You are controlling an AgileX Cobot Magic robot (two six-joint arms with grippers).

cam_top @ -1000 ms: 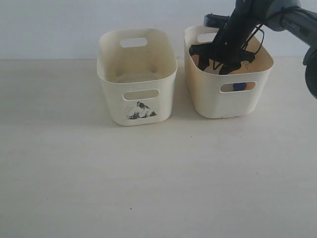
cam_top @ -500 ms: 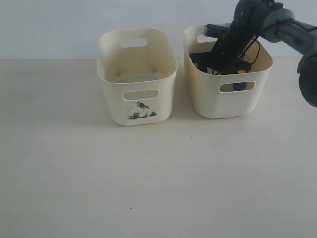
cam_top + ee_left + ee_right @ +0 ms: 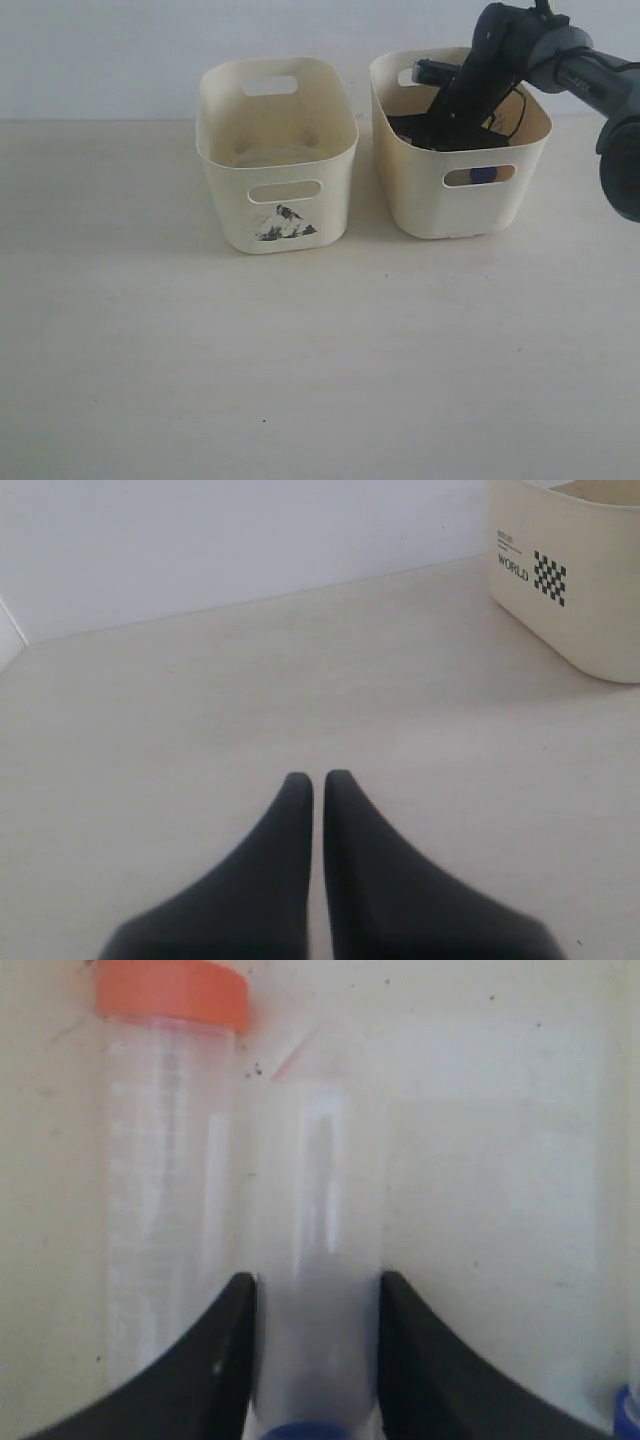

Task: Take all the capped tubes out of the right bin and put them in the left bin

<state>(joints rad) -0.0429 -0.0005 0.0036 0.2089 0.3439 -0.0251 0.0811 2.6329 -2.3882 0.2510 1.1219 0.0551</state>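
Right end effector [image 3: 318,1282] clasps the blue-capped tube [image 3: 318,1180], orange-capped tube [image 3: 170,1160] beside.

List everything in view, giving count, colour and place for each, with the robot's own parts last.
left bin: one, pale off-white with a dark mark on its front, left side of the table.
right bin: one, yellowish cream, just right of the left bin.
orange-capped tube: one, clear with an orange cap, lying on the right bin's floor.
blue-capped tube: one, clear with a dark blue cap, lying alongside the orange-capped tube.
blue sliver: one, blue, in the right bin; too cut off to identify.
table: one, pale, under both bins.
left gripper: one, black, jaws together over bare table.
right gripper: one, black, inside the right bin, jaws against both sides of the blue-capped tube.
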